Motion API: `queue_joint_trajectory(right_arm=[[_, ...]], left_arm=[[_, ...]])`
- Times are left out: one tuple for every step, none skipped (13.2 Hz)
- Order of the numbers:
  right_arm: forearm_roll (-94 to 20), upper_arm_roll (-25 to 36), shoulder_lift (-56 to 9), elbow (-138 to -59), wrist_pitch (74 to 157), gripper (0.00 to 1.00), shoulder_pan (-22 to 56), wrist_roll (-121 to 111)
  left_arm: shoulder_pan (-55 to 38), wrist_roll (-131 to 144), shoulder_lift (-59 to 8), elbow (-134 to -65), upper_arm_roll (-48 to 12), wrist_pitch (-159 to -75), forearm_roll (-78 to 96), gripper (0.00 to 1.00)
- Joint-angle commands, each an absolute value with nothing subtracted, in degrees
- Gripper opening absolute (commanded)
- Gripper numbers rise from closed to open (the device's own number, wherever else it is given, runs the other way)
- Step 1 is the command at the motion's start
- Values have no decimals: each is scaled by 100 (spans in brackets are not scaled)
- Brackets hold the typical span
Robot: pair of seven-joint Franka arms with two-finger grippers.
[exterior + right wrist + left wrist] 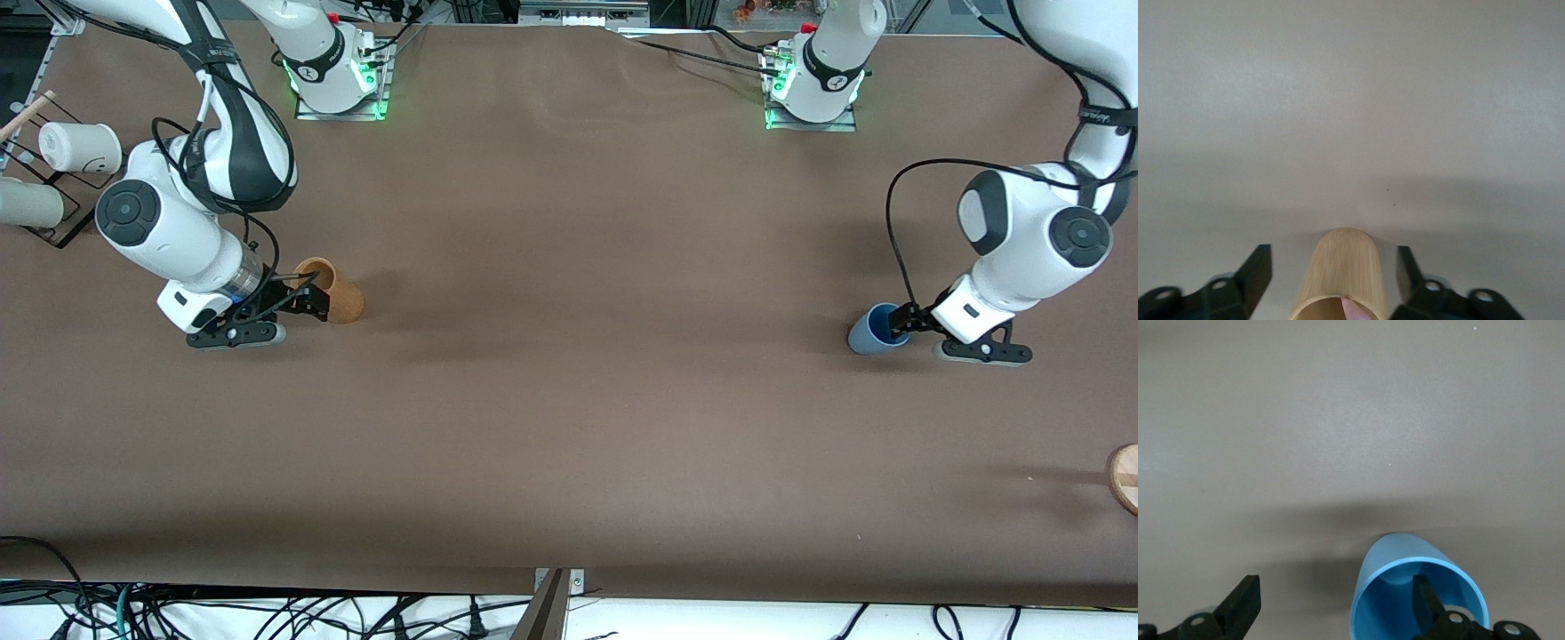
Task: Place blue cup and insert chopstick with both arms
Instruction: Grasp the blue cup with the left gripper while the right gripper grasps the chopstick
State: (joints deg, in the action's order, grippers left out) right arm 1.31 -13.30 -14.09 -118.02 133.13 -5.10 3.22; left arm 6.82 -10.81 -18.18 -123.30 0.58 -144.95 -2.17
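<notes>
Standing upright at the left arm's end, blue cup (876,330) with one finger (1429,608) of the wide-open left gripper (909,321) inside its rim, right gripper (307,300) spread wide around the tan holder (336,290), chopstick (1353,310) tip showing inside it.

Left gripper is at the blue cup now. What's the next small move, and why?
Probably shut the left gripper on the blue cup: one finger is inside the rim, the other outside the wall, open. The right gripper straddles the wooden holder, also open.
</notes>
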Motion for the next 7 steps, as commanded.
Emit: queue_joint_trajectory(right_arm=[[185, -1301, -1195, -12102, 13438, 60, -510, 229], [185, -1301, -1187, -12155, 13438, 51, -518, 229], [185, -1301, -1169, -12164, 13421, 42, -519, 229], [185, -1301, -1152, -12164, 13403, 31, -519, 229], [185, -1301, -1151, -12164, 13386, 22, -519, 229], [185, -1301, -1143, -12164, 13377, 12, -519, 229], [185, -1301, -1134, -12164, 13368, 2, -527, 202]], left_arm=[[633, -1195, -1837, -12568, 70, -14862, -281, 100], [633, -1195, -1863, -12568, 70, -14862, -281, 68], [615, -1204, -1881, -12568, 70, -14836, -281, 8], [607, -1213, -1890, -12560, 70, -14758, -281, 0], [606, -1222, -1881, -12499, 62, -14583, -281, 0], [606, -1230, -1863, -12463, 62, -14485, -281, 0], [606, -1230, -1863, -12463, 62, -14484, -281, 0]])
